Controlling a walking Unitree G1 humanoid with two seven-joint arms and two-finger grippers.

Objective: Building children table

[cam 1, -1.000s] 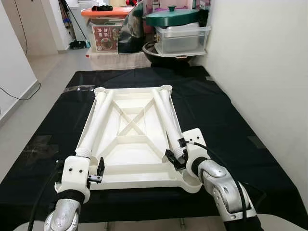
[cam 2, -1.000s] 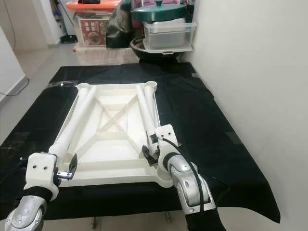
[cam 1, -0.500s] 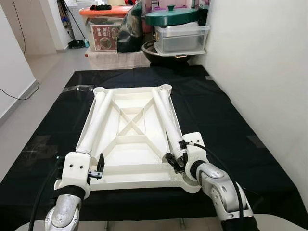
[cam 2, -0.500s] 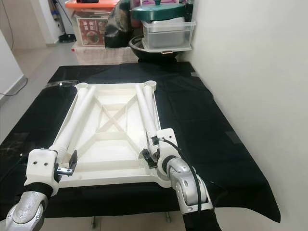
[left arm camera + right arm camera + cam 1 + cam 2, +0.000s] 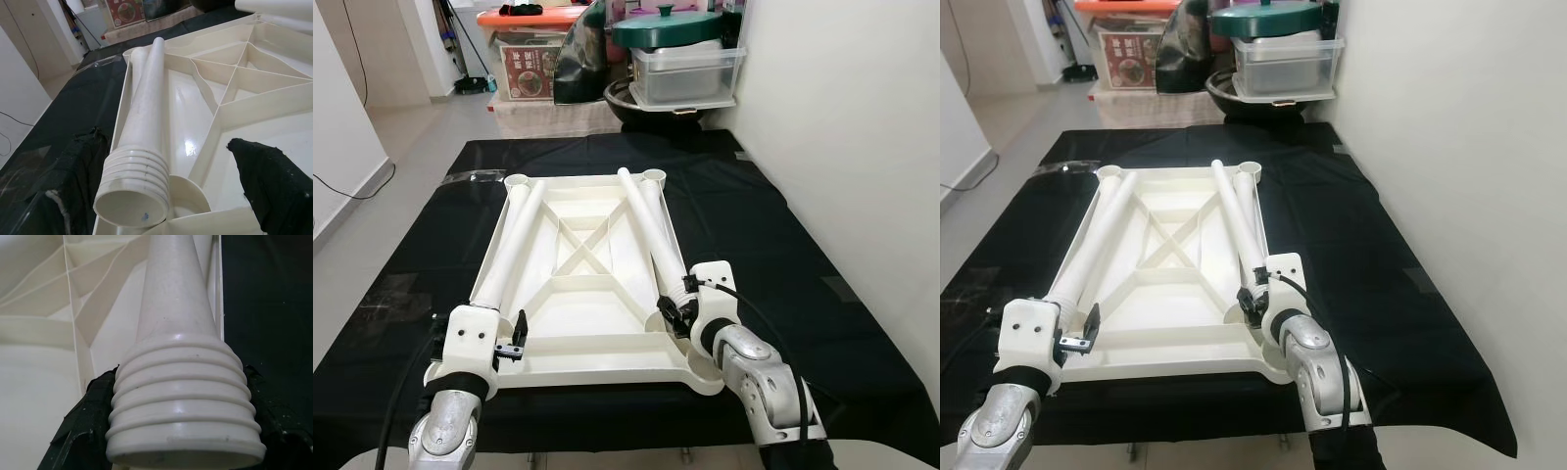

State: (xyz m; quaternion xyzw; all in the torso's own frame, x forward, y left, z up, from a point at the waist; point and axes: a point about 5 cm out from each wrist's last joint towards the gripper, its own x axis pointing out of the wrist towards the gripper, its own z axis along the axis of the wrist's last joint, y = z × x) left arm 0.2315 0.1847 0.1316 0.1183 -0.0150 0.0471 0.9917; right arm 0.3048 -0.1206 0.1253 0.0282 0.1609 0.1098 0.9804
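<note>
Nearest to the robot, at about 7 o'clock in the head view, the left gripper (image 5: 514, 341) stood wide open, its two fingers on either side of the ribbed end of the left leg (image 5: 512, 253) and not touching it. This leg lay along the left side of the upside-down tabletop (image 5: 570, 338), next to the near-left corner socket (image 5: 188, 196).

At about 5 o'clock, the right gripper (image 5: 676, 311) was closed on the threaded end of the right leg (image 5: 649, 227). In the right wrist view both fingers (image 5: 80, 431) pressed against the ribs. The far end of this leg seemed a little raised, near the socket at 1 o'clock.

Further away, the black cloth (image 5: 773, 245) covered the table around the tabletop. Beyond it, at 12 o'clock, were a clear storage box (image 5: 683, 73) with a green lid (image 5: 668, 27) and a carton (image 5: 529, 70).

The risk, I think, was in the grip on the ribs. The plastic is smooth and round, so the long leg could turn or slip between the fingers when lifted. If the thread met the socket at an angle, it could jam, or push the light tabletop across the cloth.
</note>
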